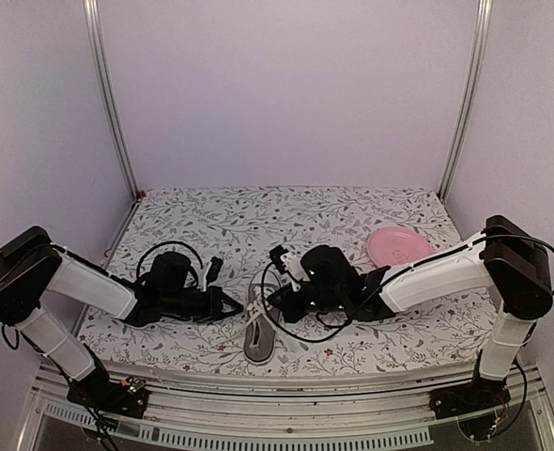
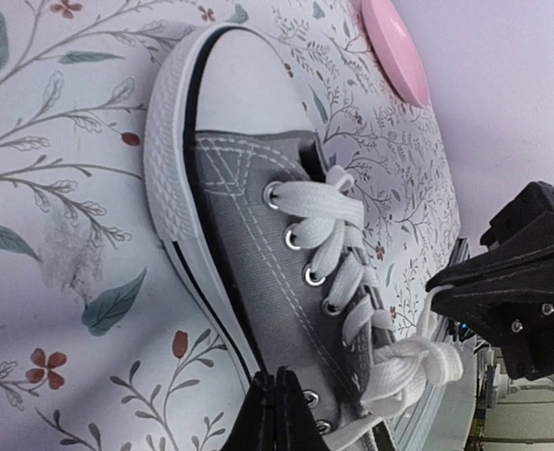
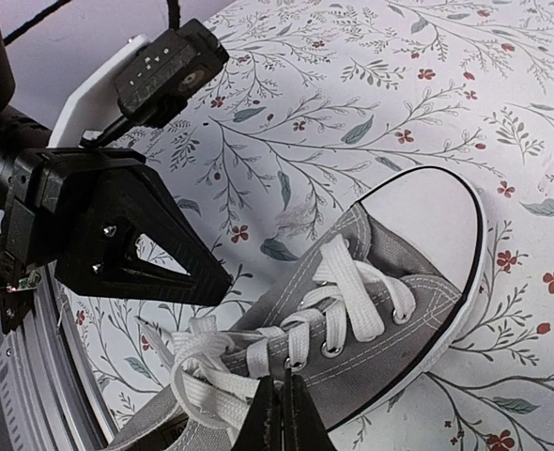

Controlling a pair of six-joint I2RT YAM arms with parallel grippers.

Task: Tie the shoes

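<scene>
**Squarely Between the Arms: Shoe and Gripper Positions**

1. Shoe. I found the grey sneaker (image 1: 259, 338) resting on its sole on the floral table cover (image 1: 192, 216), near the front edge and midway between the two arms. Its long axis ran front to back. The white toe cap (image 2: 249, 85) pointed to the far side and the heel pointed toward the arm bases. That axis crossed the line joining the two grippers roughly at a right angle.

2. Laces. The white laces (image 2: 329, 235) were threaded through the eyelets along the tongue. At the ankle end they gathered into a loose bundle (image 3: 207, 371), which I did not read as a finished bow.

3. Left gripper. The left gripper (image 2: 277, 413) had its fingers pressed together, with the tips at the side of the shoe facing its own arm, beside the upper eyelets. I could not tell whether a strand was caught between them.

4. Right gripper. The right gripper (image 3: 284, 413) was likewise pressed together, just beside the bundle. In the left wrist view a strand rose to its tip, so I judged a pinch likely but could not confirm it.

5. Governing relation. The bundle lay between the two tips, and I judged the right arm marginally nearer. Any tightening pull would need to run sideways, across the shoe's long axis, each arm drawing toward its own side.

6. Surroundings. The pink plate (image 1: 399, 247) sat well apart, toward the far right.
</scene>
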